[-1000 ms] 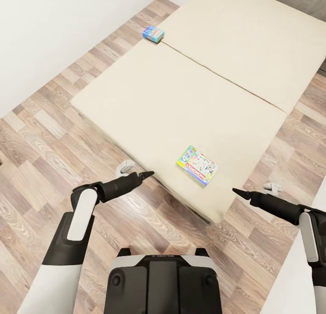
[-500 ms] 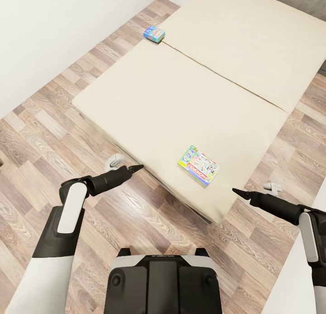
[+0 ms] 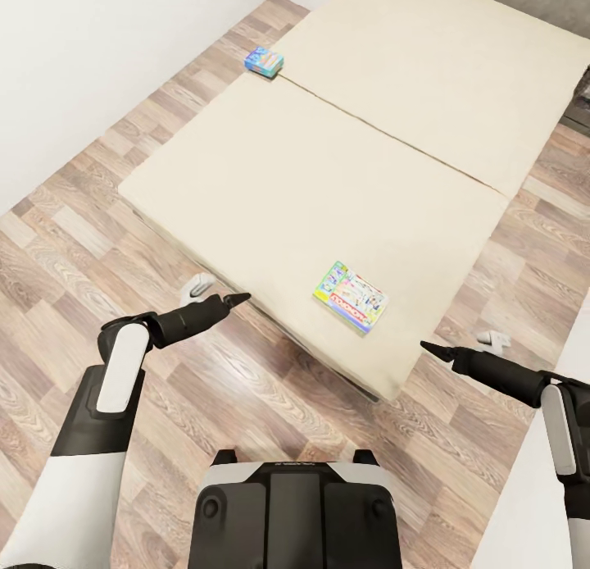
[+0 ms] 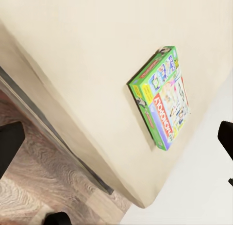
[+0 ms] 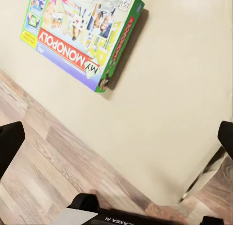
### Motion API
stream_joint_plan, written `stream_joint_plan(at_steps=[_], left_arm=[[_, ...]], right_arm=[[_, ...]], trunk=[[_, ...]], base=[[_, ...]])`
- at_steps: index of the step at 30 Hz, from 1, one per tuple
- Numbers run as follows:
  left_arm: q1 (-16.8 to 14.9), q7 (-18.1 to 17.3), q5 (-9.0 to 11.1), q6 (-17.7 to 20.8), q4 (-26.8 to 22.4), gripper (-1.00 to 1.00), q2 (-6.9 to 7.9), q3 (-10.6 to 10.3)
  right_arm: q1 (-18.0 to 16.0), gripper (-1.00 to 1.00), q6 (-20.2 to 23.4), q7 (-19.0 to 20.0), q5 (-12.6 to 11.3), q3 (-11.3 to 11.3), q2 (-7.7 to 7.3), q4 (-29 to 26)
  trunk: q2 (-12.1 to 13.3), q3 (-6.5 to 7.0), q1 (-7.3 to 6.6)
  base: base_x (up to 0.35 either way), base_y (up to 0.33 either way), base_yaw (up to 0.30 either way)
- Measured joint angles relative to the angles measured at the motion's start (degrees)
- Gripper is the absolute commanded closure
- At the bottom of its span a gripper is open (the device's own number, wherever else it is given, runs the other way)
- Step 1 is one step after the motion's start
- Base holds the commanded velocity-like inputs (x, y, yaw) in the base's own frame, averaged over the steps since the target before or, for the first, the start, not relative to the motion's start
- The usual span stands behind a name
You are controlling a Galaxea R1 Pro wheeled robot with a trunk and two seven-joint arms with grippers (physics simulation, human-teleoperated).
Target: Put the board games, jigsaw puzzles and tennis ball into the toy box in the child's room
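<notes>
The wide low bed (image 3: 344, 151) with its cream mattress, split by a seam into two sections, is seen from the head camera across a floor (image 3: 74, 249) of brown wood-grain planks, and serves as the landmark here. A flat rectangular green, white and red Monopoly board game box (image 3: 350, 296) is seen lying flat on the mattress, near the bed's closest corner and a little in from its edge; its printed lid is faced upward, and in the right wrist view the words "MY MONOPOLY" (image 5: 73, 38) can be read on it. The same box (image 4: 161, 96) is seen on the mattress in the left wrist view. A smaller blue printed game box (image 3: 264, 61) is placed at the bed's far edge, beside the seam and close to a white wall (image 3: 90, 52).

The left end effector (image 3: 233, 298) is held over the floor just off the bed's near edge, well apart from the Monopoly box; its fingers are spread wide open, and nothing is gripped. The right end effector (image 3: 428, 349) is held over the floor beside the bed's closest corner, likewise spread wide open and empty.
</notes>
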Motion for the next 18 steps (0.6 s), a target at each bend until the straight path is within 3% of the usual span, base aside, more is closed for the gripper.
stream_joint_plan(at_steps=[18], left_arm=[[-3.4, 0.0, -0.2, -0.1, 2.6, -1.0, 0.12, 0.1]], right_arm=[[0.0, -1.0, 0.0, 0.0, 0.0, 0.0, 0.0, 0.0]], trunk=[[0.0, 0.08, 0.0]], base=[[-0.006, 0.142, -0.26]])
